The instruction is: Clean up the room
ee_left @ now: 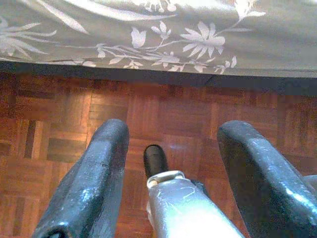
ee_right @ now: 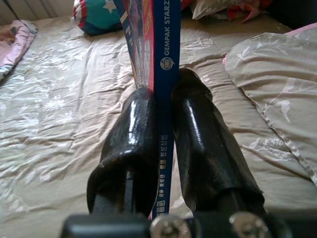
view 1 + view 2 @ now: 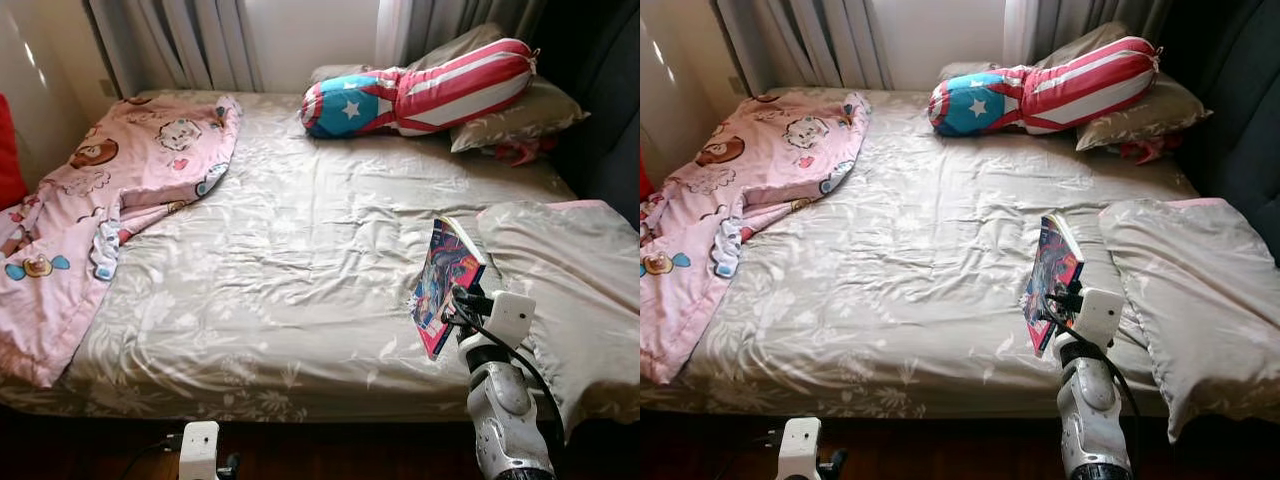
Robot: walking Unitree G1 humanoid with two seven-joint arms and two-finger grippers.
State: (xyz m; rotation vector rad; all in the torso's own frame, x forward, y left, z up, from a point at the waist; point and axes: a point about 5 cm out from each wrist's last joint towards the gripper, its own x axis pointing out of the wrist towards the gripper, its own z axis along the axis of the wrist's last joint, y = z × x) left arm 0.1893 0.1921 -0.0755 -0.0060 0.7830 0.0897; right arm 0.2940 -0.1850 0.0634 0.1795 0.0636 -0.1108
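The right gripper (image 2: 163, 163) is clamped on a thin book (image 3: 445, 285), one black finger on each side of its blue spine. The book stands on edge in the lower right of the head views, above the grey floral sheet (image 3: 300, 270). Gripping by the spine keeps the pages closed and the cover clear of the bed; this reads as a carry, with the book on its way to be put away.

The left gripper (image 1: 173, 178) hangs low at the bottom left, fingers apart and holding nothing, over the parquet floor (image 1: 59, 139) by the bed's edge. It is moving.

A pink cartoon blanket (image 3: 90, 200) lies crumpled at the left. A loose blanket lies at the right, just beside the book. A flag-patterned bolster (image 3: 420, 90) rests at the top, against the pillows.
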